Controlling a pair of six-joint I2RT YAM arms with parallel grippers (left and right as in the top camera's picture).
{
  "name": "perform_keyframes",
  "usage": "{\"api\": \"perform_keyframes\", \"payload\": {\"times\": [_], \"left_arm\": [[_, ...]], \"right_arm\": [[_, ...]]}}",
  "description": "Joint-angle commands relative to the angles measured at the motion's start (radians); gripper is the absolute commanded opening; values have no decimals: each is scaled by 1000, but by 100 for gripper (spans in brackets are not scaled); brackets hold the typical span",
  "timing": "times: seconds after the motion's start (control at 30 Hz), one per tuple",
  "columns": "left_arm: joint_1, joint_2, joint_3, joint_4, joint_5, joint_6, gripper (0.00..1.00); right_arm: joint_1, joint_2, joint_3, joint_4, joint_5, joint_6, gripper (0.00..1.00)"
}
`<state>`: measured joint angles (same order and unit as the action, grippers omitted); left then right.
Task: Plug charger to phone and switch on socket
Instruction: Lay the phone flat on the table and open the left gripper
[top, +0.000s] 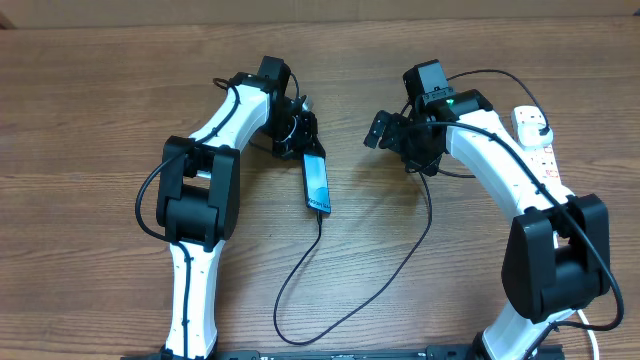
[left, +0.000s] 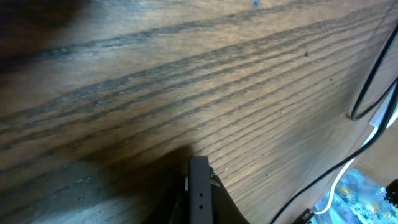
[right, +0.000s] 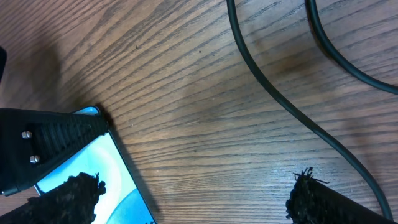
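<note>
Phone (top: 317, 185) runs near-to-far, charger (top: 297, 265) at near end; right tool (right: 189, 199) released, left tool (top: 304, 138) cannot tell.

Bare table (top: 345, 160) between left gripper (top: 304, 138) and right gripper (top: 374, 132) is free to pass. Phone (top: 317, 186) blocks right at left gripper's tips. Black cable (top: 400, 270) runs under right gripper, power strip (top: 535, 135) to the right of it.
</note>
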<state>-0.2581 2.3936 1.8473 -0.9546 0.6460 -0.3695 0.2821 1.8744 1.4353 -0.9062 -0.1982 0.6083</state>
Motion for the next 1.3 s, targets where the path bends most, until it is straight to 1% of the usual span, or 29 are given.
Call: {"api": "perform_keyframes", "payload": {"times": [0.0,0.13,0.23,0.37,0.6,0.7,0.73,0.77,0.8,0.87,0.93,0.97,1.13,1.27], "left_arm": [[-5,3,-1,-6,-76,-21,11],[-5,3,-1,-5,-126,-39,6],[-5,3,-1,-5,-187,-65,7],[-5,3,-1,3,-194,-66,8],[-5,3,-1,50,-237,-66,4],[-5,3,-1,69,-238,-66,5],[-5,3,-1,70,-238,-66,6],[-5,3,-1,69,-238,-66,11],[-5,3,-1,65,-238,-66,18],[-5,3,-1,61,-238,-65,29],[-5,3,-1,58,-238,-65,33],[-5,3,-1,54,-238,-65,39],[-5,3,-1,46,-238,-65,41],[-5,3,-1,40,-238,-65,40]], "right_arm": [[-3,-23,26,2,14,-8,100],[-3,-23,26,-2,14,-8,100],[-3,-23,26,-6,14,-8,100],[-3,-23,26,-6,14,-8,100],[-3,-23,26,-5,14,-8,100],[-3,-23,26,-5,14,-8,100],[-3,-23,26,-5,14,-8,100],[-3,-23,26,-5,14,-8,100],[-3,-23,26,-5,14,-8,100],[-3,-23,26,-5,14,-8,100],[-3,-23,26,-5,14,-8,100],[-3,-23,26,-5,14,-8,100],[-3,-23,26,-5,14,-8,100],[-3,-23,26,-5,14,-8,100]]}}
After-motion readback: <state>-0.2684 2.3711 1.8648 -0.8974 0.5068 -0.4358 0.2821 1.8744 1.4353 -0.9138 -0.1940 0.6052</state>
